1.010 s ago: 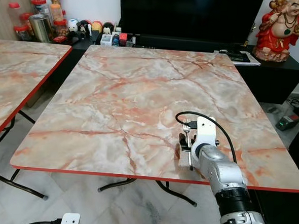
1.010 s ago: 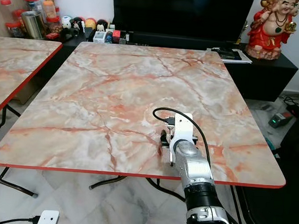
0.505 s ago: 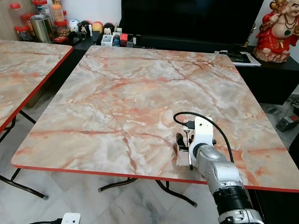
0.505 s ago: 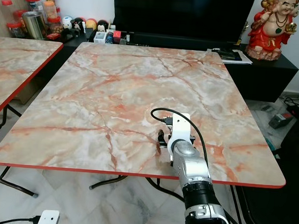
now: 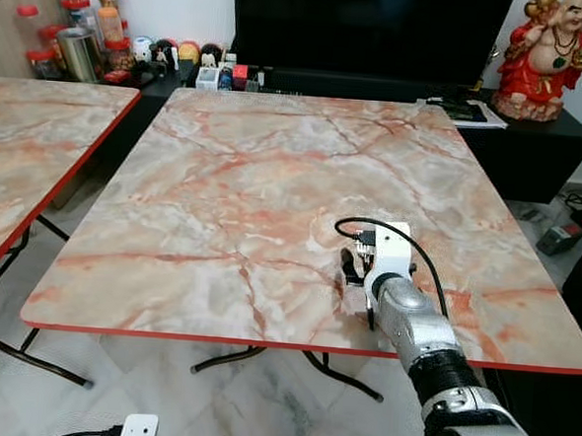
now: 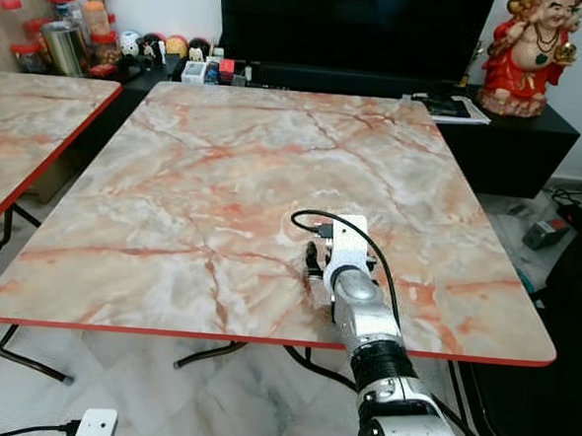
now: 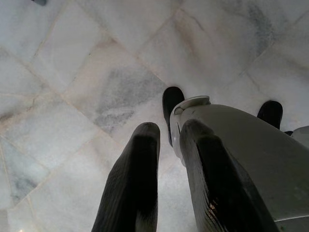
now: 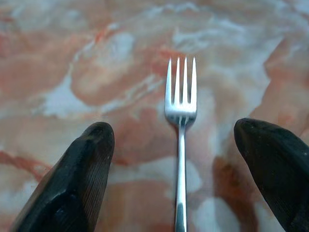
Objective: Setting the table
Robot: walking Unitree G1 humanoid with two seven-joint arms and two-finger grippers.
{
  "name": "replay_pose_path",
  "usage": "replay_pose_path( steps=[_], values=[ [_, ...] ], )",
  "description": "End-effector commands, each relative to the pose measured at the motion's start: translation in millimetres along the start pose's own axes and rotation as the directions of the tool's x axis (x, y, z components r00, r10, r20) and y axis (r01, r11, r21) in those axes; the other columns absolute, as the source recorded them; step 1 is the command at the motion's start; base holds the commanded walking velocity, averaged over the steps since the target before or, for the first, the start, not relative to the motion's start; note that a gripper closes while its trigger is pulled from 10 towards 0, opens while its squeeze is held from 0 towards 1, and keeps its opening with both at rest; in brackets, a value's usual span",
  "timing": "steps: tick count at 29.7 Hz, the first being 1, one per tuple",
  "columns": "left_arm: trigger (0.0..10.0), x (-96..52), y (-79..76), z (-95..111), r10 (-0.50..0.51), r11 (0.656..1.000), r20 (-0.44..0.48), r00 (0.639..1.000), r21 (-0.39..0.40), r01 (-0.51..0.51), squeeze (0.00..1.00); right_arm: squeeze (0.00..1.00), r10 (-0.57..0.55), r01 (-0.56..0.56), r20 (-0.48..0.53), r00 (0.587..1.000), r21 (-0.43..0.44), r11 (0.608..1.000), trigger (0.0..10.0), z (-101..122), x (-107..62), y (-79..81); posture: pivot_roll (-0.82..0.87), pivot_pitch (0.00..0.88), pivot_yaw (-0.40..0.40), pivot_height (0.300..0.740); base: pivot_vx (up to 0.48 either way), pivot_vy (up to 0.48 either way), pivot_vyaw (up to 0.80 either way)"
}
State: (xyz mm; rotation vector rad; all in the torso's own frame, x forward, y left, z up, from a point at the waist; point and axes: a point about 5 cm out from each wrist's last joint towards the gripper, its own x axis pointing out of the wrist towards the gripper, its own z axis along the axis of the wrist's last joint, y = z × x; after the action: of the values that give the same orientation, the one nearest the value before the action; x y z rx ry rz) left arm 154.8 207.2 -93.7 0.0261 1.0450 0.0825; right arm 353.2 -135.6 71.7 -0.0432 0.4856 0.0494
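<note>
Fork point(image 8: 180, 145) lay flat on the marble table point(image 5: 275, 158), close to the near edge and toward the near right corner, under the right gripper point(image 8: 174, 183). You would have read that best from the right wrist view: the tines showed at the far end, the handle ran back toward the camera, and the gripper's two black fingers point(image 8: 82, 174) stood well apart, one on each side of the handle, touching nothing. The jaws were wide open and held nothing.

Long axis of the fork ran roughly from the near edge toward the far edge, tines pointing away from the robot, toward the black TV cabinet point(image 5: 533, 144). My judgement: that is the usual lie for a fork at a place setting, handle toward the diner's edge, which would explain why it was set down square to the near edge and not across it.

In the head views the right gripper point(image 5: 359, 272) hovered low over the table, the wrist hiding the fork itself. Open fingers astride a fork lying free suggest to me a release rather than a grasp, but you cannot settle that from these pictures alone.

Left gripper point(image 7: 164, 179) hung idle, pointing down at the pale tiled floor point(image 7: 72, 72), beside part of the robot's own body; its fingers stood close together with a narrow gap, holding nothing.

No plate or other cutlery was on this table, so the setting looked barely begun.
</note>
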Motion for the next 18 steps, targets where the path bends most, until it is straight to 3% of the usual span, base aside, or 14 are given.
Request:
replay_pose_path(
  steps=[1, 18],
  values=[
    [10.0, -0.2, -1.5, -4.2, 0.001, 1.0, -0.023, 1.0, 0.0, -0.001, 0.0, 0.0, -0.006, 0.006, 0.01, 1.0, -0.012, 1.0, 10.0, 5.3, 1.4, -1.2, 0.04, 0.0, -0.036, 0.728, 0.0, 0.0, 0.0],
    [10.0, -0.1, -1.5, -3.4, 0.0, 1.0, -0.023, 1.0, 0.003, 0.0, 0.0, 0.0, -0.035, 0.034, 0.024, 0.999, 0.031, 0.999, 10.0, 2.7, 6.6, -0.8, 0.05, 0.0, -0.032, 0.728, 0.0, 0.0, 0.0]
  ],
)
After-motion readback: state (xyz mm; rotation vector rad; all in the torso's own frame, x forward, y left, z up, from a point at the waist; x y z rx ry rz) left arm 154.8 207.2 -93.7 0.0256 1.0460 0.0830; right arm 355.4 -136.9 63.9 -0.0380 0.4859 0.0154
